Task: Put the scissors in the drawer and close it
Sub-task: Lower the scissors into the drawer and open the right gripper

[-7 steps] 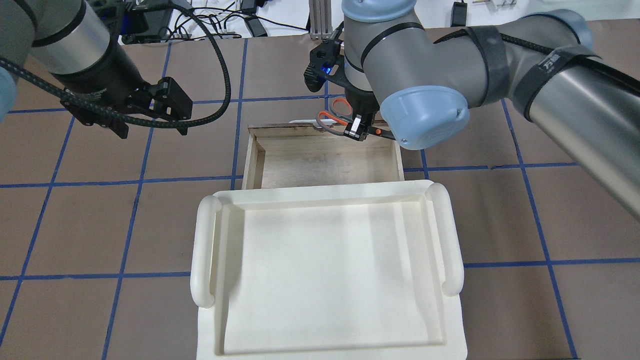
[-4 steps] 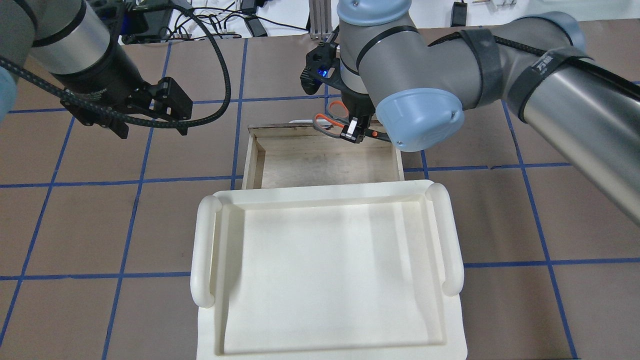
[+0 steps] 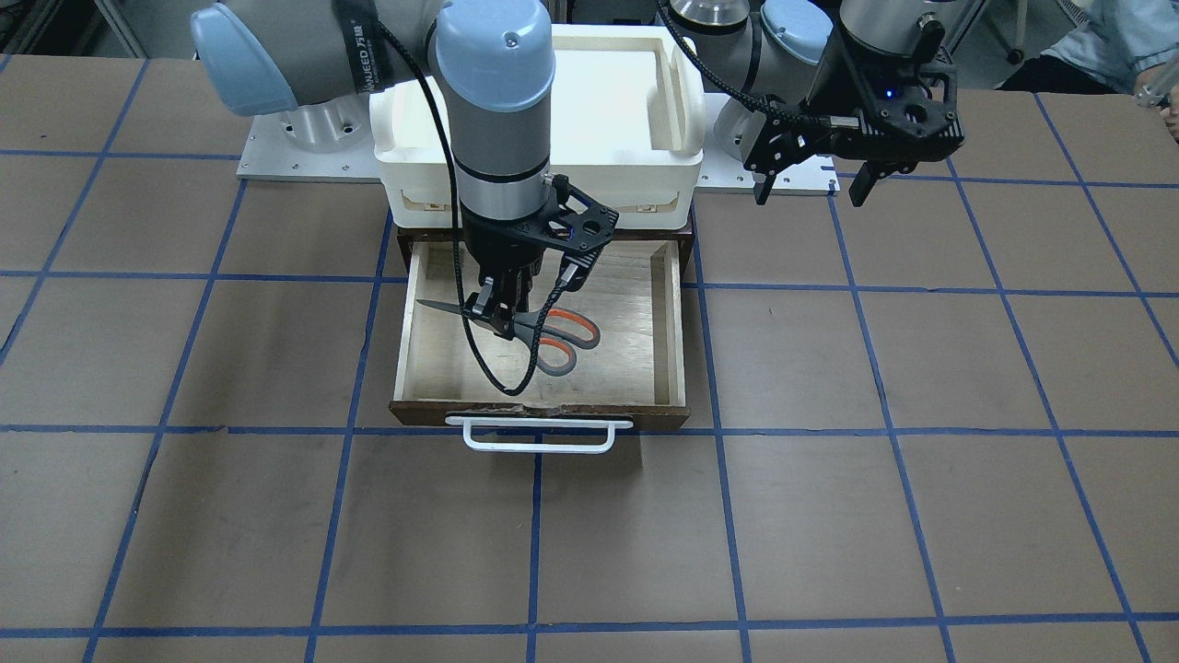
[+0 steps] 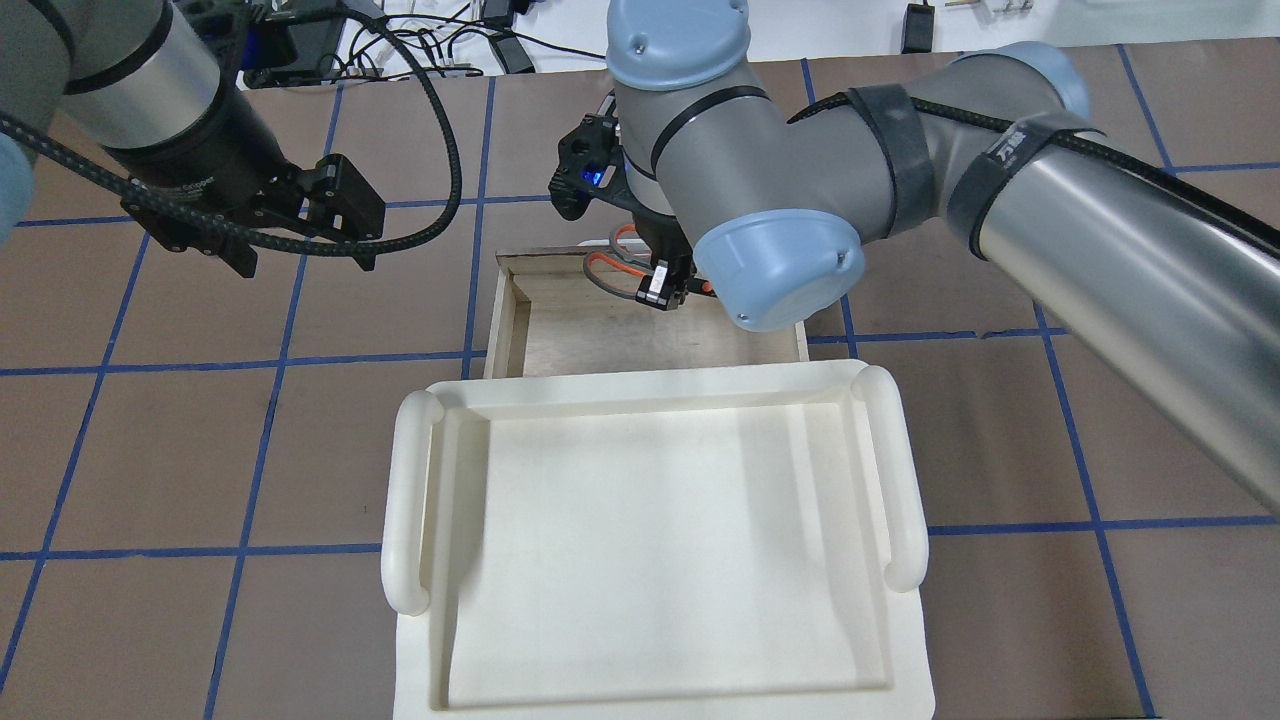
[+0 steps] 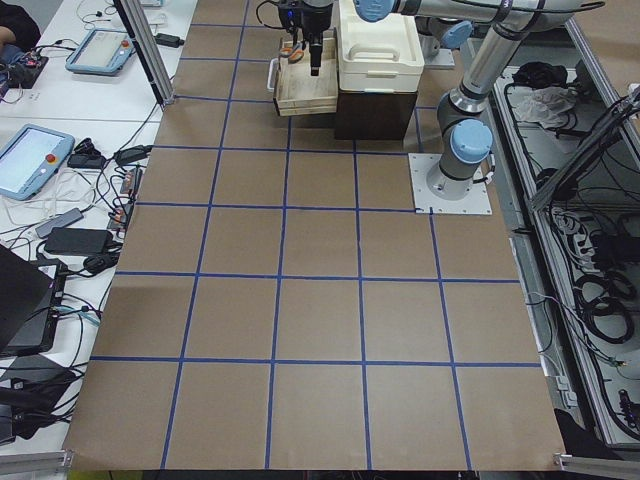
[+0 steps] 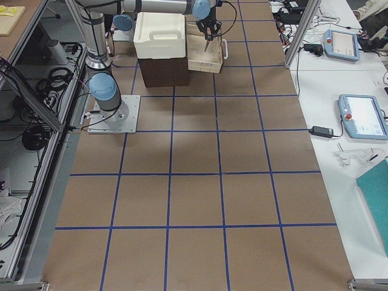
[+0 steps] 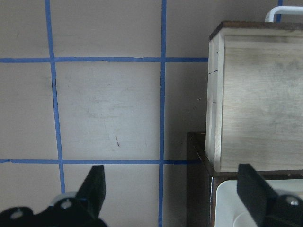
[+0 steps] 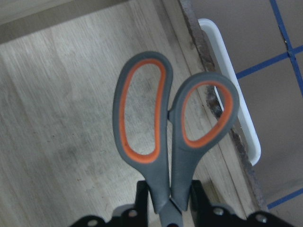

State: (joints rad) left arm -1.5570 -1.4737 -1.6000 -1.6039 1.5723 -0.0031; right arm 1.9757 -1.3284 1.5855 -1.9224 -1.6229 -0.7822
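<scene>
We are clamping our right jaws shut on the scissors just below the loops, holding them over the pale floor of the open drawer, loops near its front and white handle; whether they are touching the wood we cannot tell. Our left jaws are hanging wide open and empty above the table, beside the bin.

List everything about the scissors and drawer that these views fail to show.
- Blades of the scissors: cut off by the right wrist view's lower edge, behind the right gripper. In the overhead view the right arm's wrist covers them.
- Rear of the drawer: under the white bin in the overhead view.
- Whether the scissors touch the drawer floor: no view settles it.
- Side views: the scissors are too small to make out.
</scene>
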